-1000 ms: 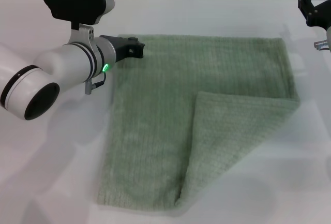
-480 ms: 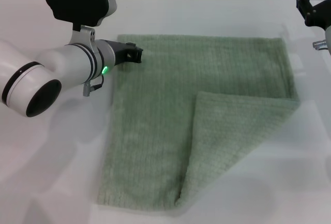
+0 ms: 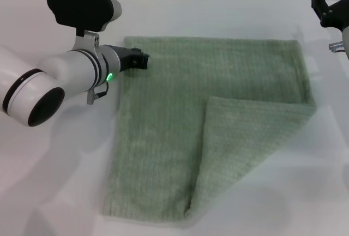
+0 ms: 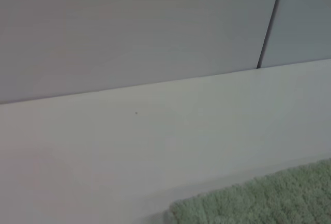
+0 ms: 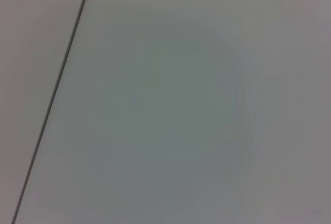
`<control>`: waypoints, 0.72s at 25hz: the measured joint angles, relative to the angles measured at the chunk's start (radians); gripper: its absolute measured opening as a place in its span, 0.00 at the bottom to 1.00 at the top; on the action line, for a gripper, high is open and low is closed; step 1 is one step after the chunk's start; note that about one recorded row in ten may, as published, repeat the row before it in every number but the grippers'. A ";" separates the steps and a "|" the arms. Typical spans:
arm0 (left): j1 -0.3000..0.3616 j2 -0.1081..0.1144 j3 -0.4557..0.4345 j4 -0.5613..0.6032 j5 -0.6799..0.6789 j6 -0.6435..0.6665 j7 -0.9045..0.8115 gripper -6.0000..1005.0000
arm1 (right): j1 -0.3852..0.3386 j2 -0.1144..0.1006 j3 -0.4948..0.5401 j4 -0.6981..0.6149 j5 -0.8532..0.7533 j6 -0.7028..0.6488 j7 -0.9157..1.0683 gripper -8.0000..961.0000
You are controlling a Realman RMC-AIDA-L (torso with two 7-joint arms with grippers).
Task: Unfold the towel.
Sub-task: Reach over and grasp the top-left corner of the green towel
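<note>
You have a white counter (image 3: 60, 192) filling the head view, and on it the towel (image 3: 163, 138), spread across the centre from the upper middle down to the lower edge of the frame. Judge the job as mostly done: the main sheet lies flat, but one corner remains folded over, a triangular flap (image 3: 245, 143) lying on top of the cloth in the lower right of the towel. Its crease runs from the lower middle of the frame up to the right edge of the cloth. That flap is what is left to open, outward to the lower right.

Bare counter lies to the right of and below the flap, so it looks to have room to fall open. The towel's lower edge sits close to the bottom of the frame, so you cannot see how much counter lies beyond it.

Your left claw (image 3: 143, 59) sits at the upper left of the frame, over the towel's upper left corner; it is closed. Your right claw (image 3: 322, 8) hangs at the upper right edge, well apart from the cloth, and it is open
</note>
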 joint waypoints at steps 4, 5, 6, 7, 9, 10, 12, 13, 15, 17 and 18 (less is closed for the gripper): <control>-0.003 -0.001 0.001 0.003 -0.001 0.007 0.000 0.00 | 0.000 0.000 0.000 0.000 0.000 0.000 0.000 0.75; -0.003 -0.001 0.001 0.003 -0.001 0.007 0.000 0.00 | 0.000 0.000 0.000 0.000 0.000 0.000 0.000 0.75; -0.003 -0.002 0.001 0.004 -0.001 0.008 0.000 0.00 | 0.000 0.000 0.000 0.000 0.000 0.000 0.000 0.75; -0.003 -0.002 0.003 0.004 -0.001 0.009 0.000 0.00 | 0.000 0.000 0.000 0.000 0.000 0.000 0.000 0.75; -0.005 -0.004 0.006 0.005 -0.001 0.010 0.000 0.00 | 0.000 0.000 0.000 0.000 0.000 0.000 0.000 0.75; -0.005 -0.004 0.006 0.005 -0.001 0.010 0.000 0.00 | 0.000 0.000 0.000 0.000 0.000 0.000 0.000 0.75; -0.007 -0.005 0.008 0.008 -0.002 0.011 0.000 0.00 | 0.000 0.000 0.000 0.000 0.000 0.000 0.000 0.75; -0.008 -0.005 0.009 0.011 -0.002 0.012 0.000 0.00 | 0.000 0.000 0.000 -0.001 0.000 0.000 0.000 0.75; -0.010 -0.005 0.009 0.016 -0.002 0.013 -0.001 0.00 | 0.000 0.000 0.000 -0.001 0.000 0.000 0.000 0.75; -0.012 -0.006 0.009 0.020 -0.002 0.016 -0.001 0.00 | 0.000 0.000 0.000 -0.002 0.000 0.000 0.000 0.75; -0.012 -0.006 0.009 0.020 -0.002 0.017 -0.001 0.00 | 0.000 0.000 0.000 -0.002 0.000 0.000 0.000 0.75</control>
